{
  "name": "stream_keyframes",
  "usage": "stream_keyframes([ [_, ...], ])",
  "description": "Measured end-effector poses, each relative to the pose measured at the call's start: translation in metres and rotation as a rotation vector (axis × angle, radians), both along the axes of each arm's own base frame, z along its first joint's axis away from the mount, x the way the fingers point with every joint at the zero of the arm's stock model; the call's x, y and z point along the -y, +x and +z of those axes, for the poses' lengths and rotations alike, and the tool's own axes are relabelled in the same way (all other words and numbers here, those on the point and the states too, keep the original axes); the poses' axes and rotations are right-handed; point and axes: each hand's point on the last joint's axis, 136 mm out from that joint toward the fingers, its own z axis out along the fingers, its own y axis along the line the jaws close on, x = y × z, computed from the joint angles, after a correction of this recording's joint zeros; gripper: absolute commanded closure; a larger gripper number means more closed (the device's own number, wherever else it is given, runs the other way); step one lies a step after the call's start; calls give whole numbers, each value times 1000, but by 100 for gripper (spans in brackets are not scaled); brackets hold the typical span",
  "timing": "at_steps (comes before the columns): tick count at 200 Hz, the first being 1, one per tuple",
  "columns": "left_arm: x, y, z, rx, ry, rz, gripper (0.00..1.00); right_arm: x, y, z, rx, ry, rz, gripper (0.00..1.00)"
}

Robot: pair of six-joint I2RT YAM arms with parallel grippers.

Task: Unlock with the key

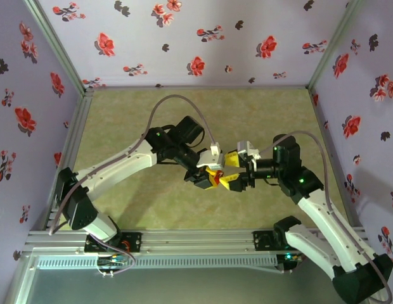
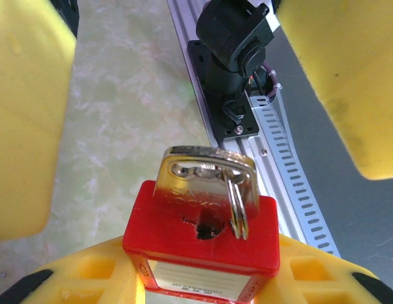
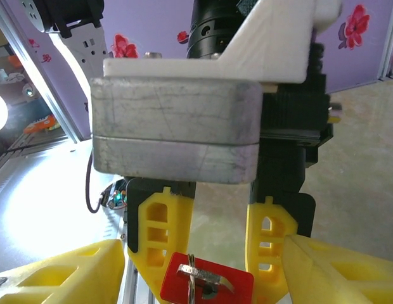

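From above, the left pincer and the right pincer meet tip to tip over the table, with a red padlock between them. The left wrist view gives more: the left pincer clamps the padlock, and the key, silvery, flat-headed, with a ring, stands out of it, long axis toward the right pincer, between its wide-open fingers. In the right wrist view the key's head lies crosswise between the right pincer's fingers.
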Motion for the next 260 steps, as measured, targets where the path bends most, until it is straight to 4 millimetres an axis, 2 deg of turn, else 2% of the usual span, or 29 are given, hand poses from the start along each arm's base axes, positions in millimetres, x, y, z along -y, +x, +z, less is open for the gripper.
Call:
stream_keyframes([
  [26, -1, -1, 0, -6, 3, -2, 100, 0, -2, -5, -6, -12, 7, 41],
  [55, -2, -2, -1, -12, 11, -2, 100, 0, -3, -7, -1, -16, 10, 56],
  [150, -2, -2, -3, -23, 25, -5, 100, 0, -3, -8, -10, -17, 8, 93],
  [200, -3, -2, -4, -21, 33, -1, 100, -1, -3, -8, -36, -13, 6, 100],
  [250, -3, 20, -15, 88, 36, 111, 100, -3, 12, -20, -85, -29, -87, 100],
  [260, -3, 24, -17, 113, 26, 146, 100, -3, 16, -22, -92, -27, -112, 90],
])
